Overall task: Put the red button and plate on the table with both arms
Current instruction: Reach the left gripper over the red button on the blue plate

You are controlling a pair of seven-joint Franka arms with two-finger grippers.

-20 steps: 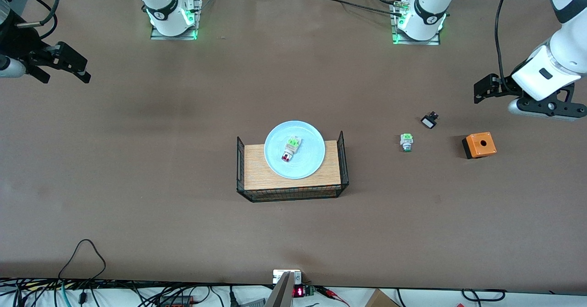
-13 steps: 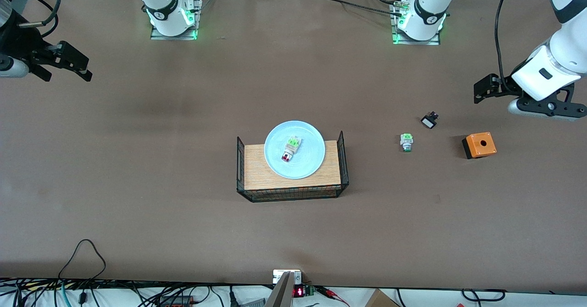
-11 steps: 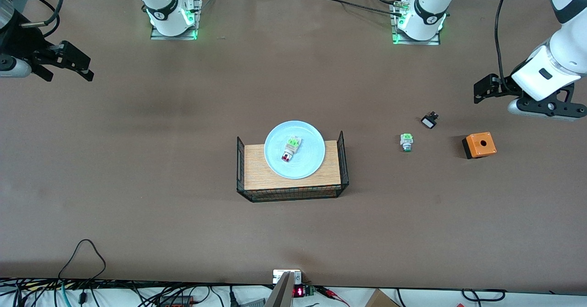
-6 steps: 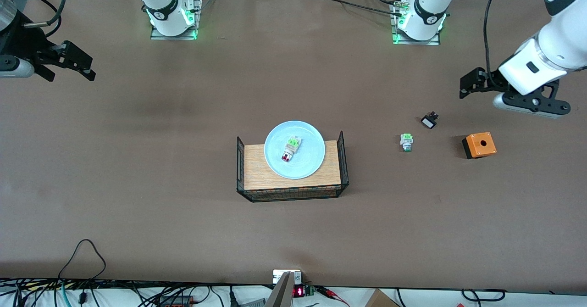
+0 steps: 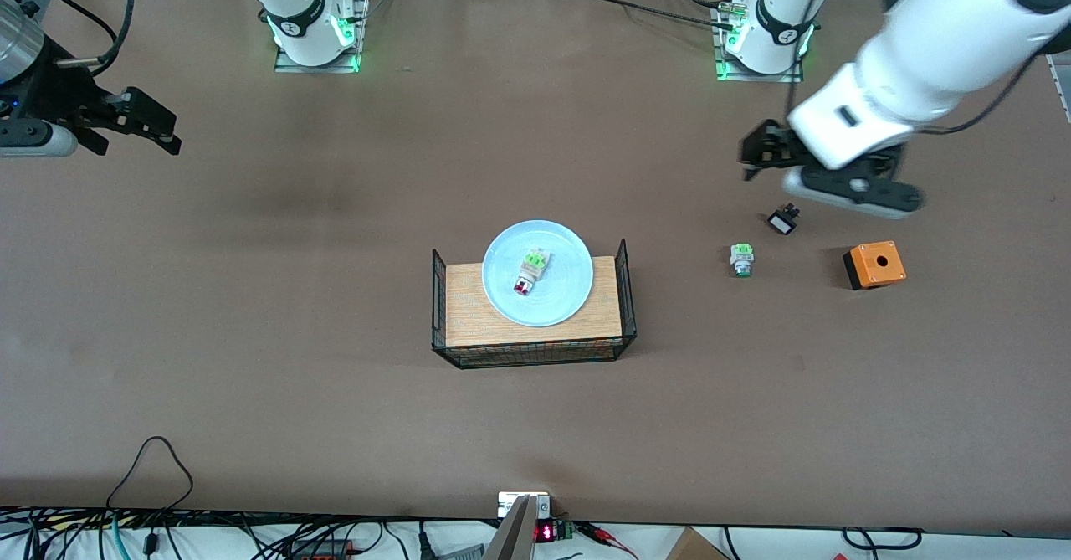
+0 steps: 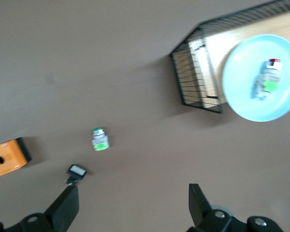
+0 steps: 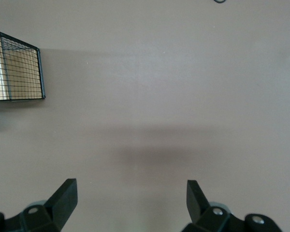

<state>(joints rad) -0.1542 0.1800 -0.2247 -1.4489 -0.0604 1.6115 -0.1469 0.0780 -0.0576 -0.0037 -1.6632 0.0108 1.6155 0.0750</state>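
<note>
Brown tabletop (image 5: 251, 359) fills my screen, cables along its nearest edge; nearest of the objects is the wooden board in its black wire frame (image 5: 533, 313), mid-table; the plate (image 5: 538, 273) sits on that board, overhanging its edge toward the bases; the red button (image 5: 529, 273) lies on its side in the plate, red cap toward the camera, green block toward the bases. I judge nothing of the task done yet: both items are raised on the board, so each must be lifted off and set on the table, probably one per arm.

Toward the left arm's end: an orange box (image 5: 874, 264), a green-capped switch (image 5: 741, 259), then a small black-and-white switch (image 5: 783, 221), all apart from one another and not wanted.

Left gripper (image 5: 760, 155) hangs over bare table near the black-and-white switch, fingers (image 6: 66, 210) spread wide, nothing held; it is moving toward the plate's side, which I read as an approach. Right gripper (image 5: 142, 123) hangs over bare table at the right arm's end, fingers (image 7: 63, 198) also wide and empty, well apart from the board.
</note>
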